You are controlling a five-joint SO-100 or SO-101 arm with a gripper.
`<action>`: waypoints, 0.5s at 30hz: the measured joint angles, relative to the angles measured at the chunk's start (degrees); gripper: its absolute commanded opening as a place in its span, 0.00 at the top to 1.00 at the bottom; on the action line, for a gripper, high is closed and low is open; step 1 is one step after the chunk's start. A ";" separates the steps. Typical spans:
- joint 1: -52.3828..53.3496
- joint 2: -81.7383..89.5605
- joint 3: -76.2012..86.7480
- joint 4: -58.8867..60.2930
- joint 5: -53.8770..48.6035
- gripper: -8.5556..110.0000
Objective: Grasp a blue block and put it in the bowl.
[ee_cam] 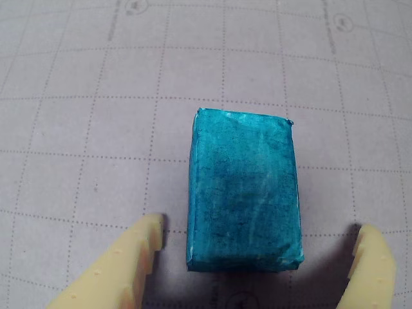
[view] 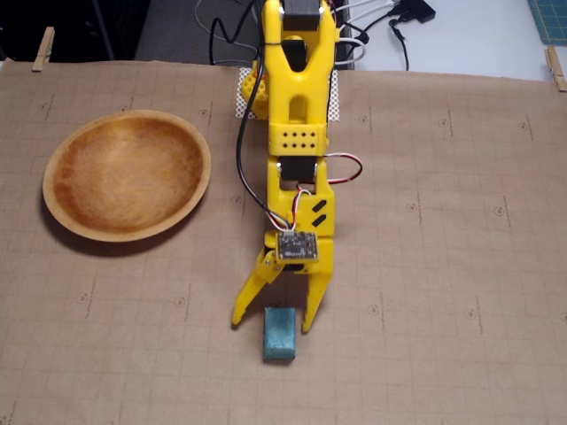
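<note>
Teal-blue mottled blue block (ee_cam: 243, 190); orange-brown bowl (view: 127, 173) w/ tan rim; yellow hand (view: 273, 324); tan grid-dotted mat (view: 443, 266).

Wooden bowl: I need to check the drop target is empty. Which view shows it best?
The fixed view: the wide, shallow orange-brown wooden bowl sits whole at upper left, empty. The wrist view shows none of it, only the teal-blue rectangular block between open gripper fingers.

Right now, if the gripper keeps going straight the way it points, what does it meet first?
The blue block. The gripper is open with the block's near end between its fingertips, so it would likely straddle the block, then reach the mat. Height above the mat is unclear.
</note>
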 measured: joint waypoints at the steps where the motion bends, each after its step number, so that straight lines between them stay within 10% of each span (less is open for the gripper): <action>1: 0.00 -0.44 -0.44 0.00 0.00 0.61; 15: 0.00 -2.20 -2.11 0.00 0.00 0.62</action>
